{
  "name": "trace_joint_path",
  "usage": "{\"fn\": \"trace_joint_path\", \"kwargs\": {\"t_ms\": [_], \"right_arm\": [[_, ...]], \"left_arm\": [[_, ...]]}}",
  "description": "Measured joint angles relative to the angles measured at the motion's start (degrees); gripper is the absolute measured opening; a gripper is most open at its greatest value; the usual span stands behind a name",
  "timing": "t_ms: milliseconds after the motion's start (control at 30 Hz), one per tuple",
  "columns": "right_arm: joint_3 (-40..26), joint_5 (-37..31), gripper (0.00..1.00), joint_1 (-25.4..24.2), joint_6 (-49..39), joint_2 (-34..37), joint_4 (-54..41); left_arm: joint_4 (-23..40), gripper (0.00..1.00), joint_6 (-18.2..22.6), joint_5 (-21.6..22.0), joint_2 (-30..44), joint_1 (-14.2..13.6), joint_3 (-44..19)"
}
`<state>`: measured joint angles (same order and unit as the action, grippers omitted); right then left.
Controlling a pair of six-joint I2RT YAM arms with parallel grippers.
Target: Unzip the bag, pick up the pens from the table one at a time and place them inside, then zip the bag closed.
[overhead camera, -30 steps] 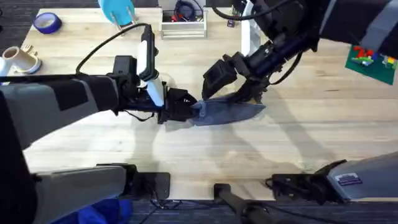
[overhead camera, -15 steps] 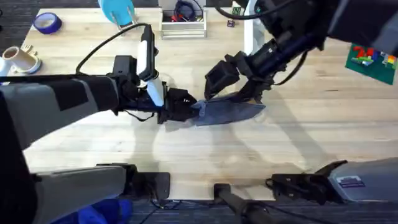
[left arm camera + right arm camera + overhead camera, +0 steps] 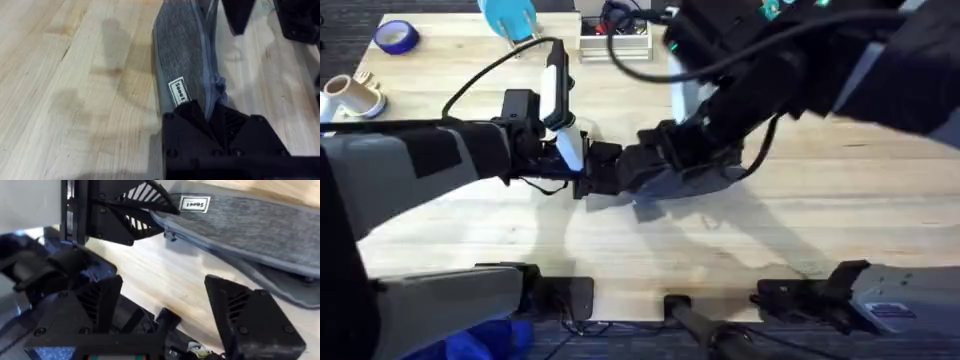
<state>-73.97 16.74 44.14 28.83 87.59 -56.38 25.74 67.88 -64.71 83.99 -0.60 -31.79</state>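
Grey-blue fabric makes up the one elongated pencil pouch, the bag, which lies flat on the light wooden plank table near its middle, between the two arms. A zipper runs along the bag's upper edge, and one small white label sits on its side near the end that the left arm holds. The left gripper, with black ribbed fingers, is pressed together on that end of the bag, pinching the fabric right beside the zipper. In the overhead view the left gripper reaches in from the left and meets the bag's left end. The right gripper hangs well above the table close beside the bag's zipper edge, its two black fingers spread wide apart with nothing between them. From above, the right arm crosses over the middle and hides much of the bag. At the table's far edge sit one blue roll of tape, one turquoise object and one clear tray of small items.
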Motion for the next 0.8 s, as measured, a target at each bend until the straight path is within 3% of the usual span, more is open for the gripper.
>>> {"fn": "trace_joint_path", "kwargs": {"t_ms": [167, 367, 800], "right_arm": [[0.0, -6.97, 0.998, 4.2, 10.75, 0.0, 0.66], [0.0, -12.1, 0.997, 4.94, 19.7, 0.02, 0.95], [0.0, -14.2, 0.996, 4.98, 24.99, 3.65, 4.52]], "left_arm": [[0.0, 0.043, 0.0, 0.02, 0.0, 0.0, 0.0], [0.0, 0.043, 0.0, 0.0, 0.0, 0.0, 0.0], [0.0, 0.043, 0.0, 0.0, 0.0, 0.0, 0.0]]}}
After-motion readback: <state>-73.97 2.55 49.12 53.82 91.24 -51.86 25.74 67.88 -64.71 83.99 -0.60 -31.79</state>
